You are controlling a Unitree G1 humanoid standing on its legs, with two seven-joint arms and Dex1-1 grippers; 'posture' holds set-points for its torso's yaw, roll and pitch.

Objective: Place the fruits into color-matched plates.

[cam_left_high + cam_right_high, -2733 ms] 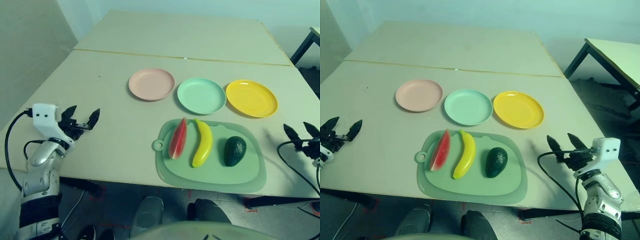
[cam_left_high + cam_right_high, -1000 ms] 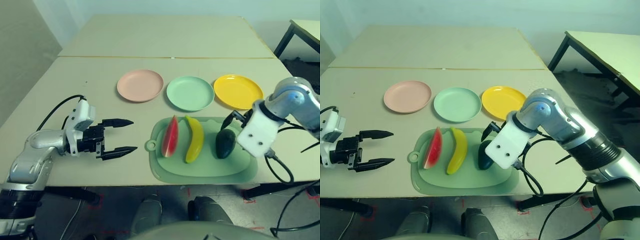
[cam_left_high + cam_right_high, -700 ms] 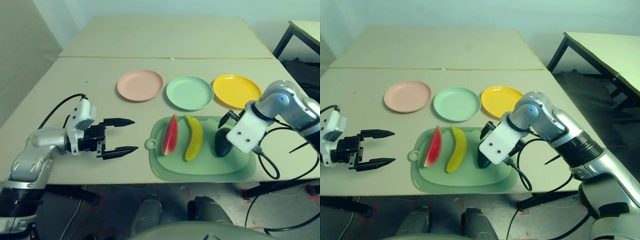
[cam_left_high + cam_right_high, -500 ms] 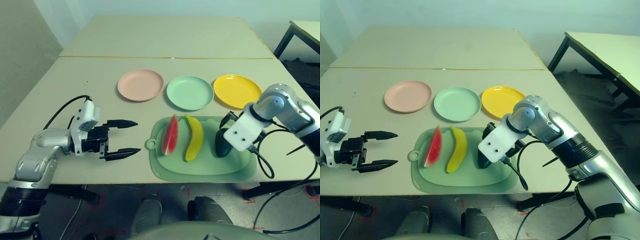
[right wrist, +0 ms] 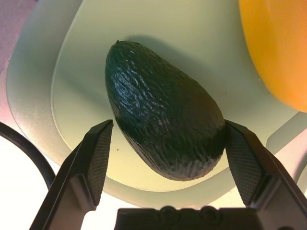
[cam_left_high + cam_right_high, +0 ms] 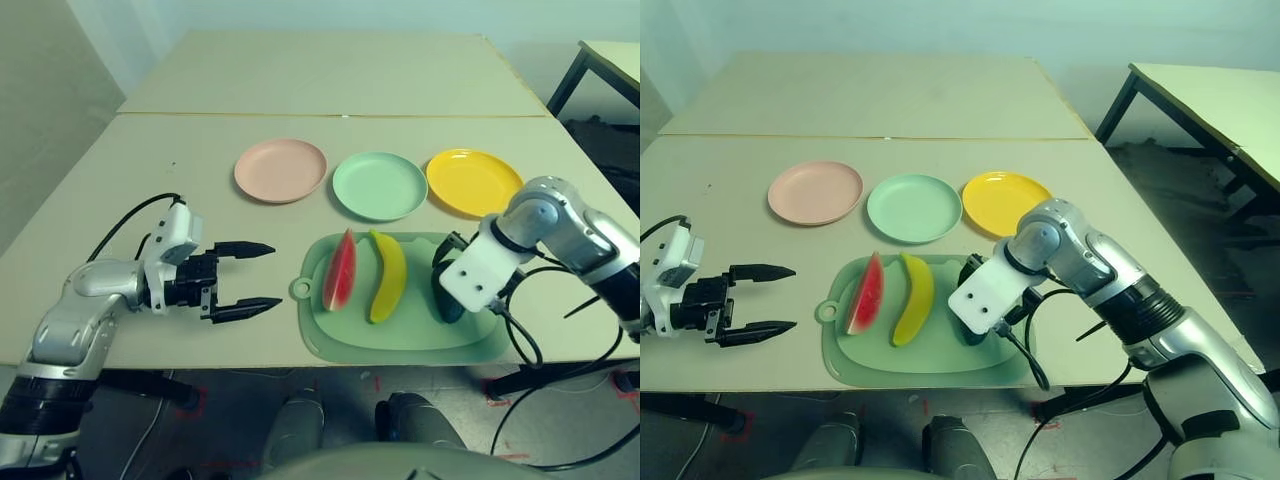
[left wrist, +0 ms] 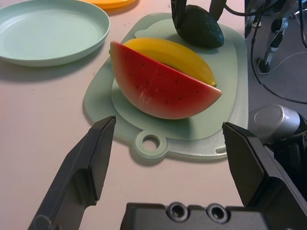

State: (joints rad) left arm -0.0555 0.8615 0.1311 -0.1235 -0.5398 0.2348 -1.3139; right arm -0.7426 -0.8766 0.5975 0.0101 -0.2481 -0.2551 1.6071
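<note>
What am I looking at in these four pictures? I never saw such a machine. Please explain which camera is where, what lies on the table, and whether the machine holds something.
This is a humanoid robot with two silver arms, each ending in a gripper of two black fingers. Two pictures come from cameras in its head, looking down at the table. The other two come from a camera on each wrist, looking along that gripper's fingers.

On the table stand a pink plate, a green plate and a yellow plate. In front of them lies a pale green mat with a watermelon wedge, a banana and an avocado.

The left gripper is open over bare table beside the mat. The right gripper is open, its fingers on either side of the avocado. Nothing is held yet.
</note>
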